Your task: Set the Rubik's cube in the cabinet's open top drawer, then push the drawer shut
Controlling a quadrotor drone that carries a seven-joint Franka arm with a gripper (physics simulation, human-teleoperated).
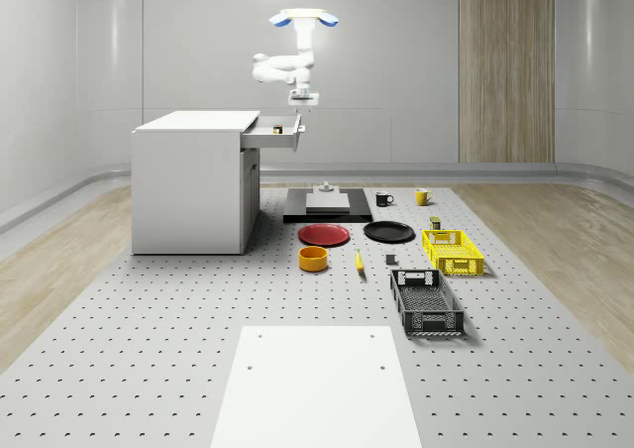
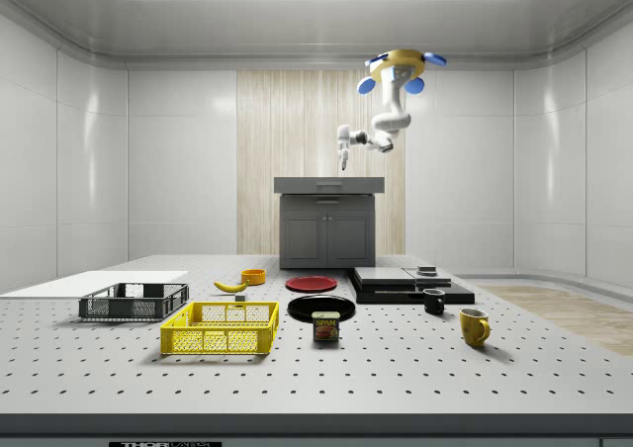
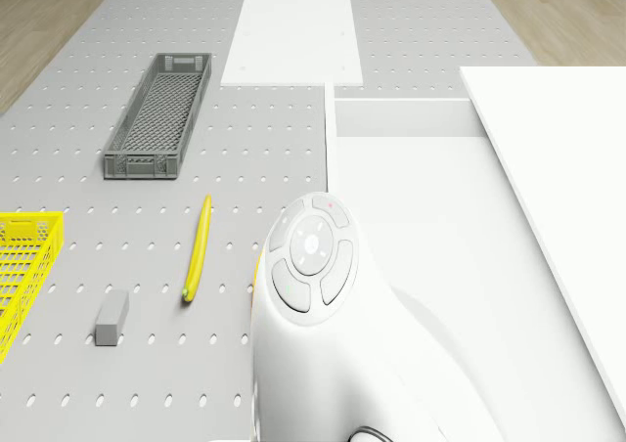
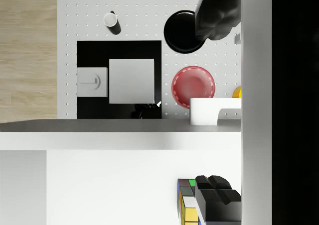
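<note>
In the whole-scene view we see the drone (image 1: 304,18) hovering in the air above the outer end of the cabinet's open top drawer (image 1: 273,134). Its arm (image 1: 280,67) folds down, and the gripper (image 1: 303,99) hangs just over the drawer's front end. The white cabinet (image 1: 192,180) stands on the perforated table (image 1: 149,329). A small yellow-topped shape in the drawer (image 1: 276,127) is the Rubik's cube. On the table to this view's right of the cabinet lie a red plate (image 1: 324,234), a black plate (image 1: 388,232), an orange bowl (image 1: 313,259), a yellow basket (image 1: 452,251) and a dark grey basket (image 1: 426,302).

In the side view we find the drone high above the cabinet (image 2: 328,223), with the gripper (image 2: 343,160) pointing down just above the cabinet's top. A banana (image 2: 230,286) and a Spam can (image 2: 325,326) lie on the table in front.

In the drone view we look over the arm's white housing (image 3: 323,305) at the pulled-out drawer (image 3: 401,168) below, with the banana (image 3: 198,246) and the grey basket (image 3: 161,114) on the table beside it.

In the wrist view we see the Rubik's cube (image 4: 187,205) lying inside the drawer (image 4: 109,185), partly hidden behind one dark finger (image 4: 219,200); the other finger (image 4: 214,21) stands far off beyond the drawer's front wall. The jaws are spread wide and hold nothing.
</note>
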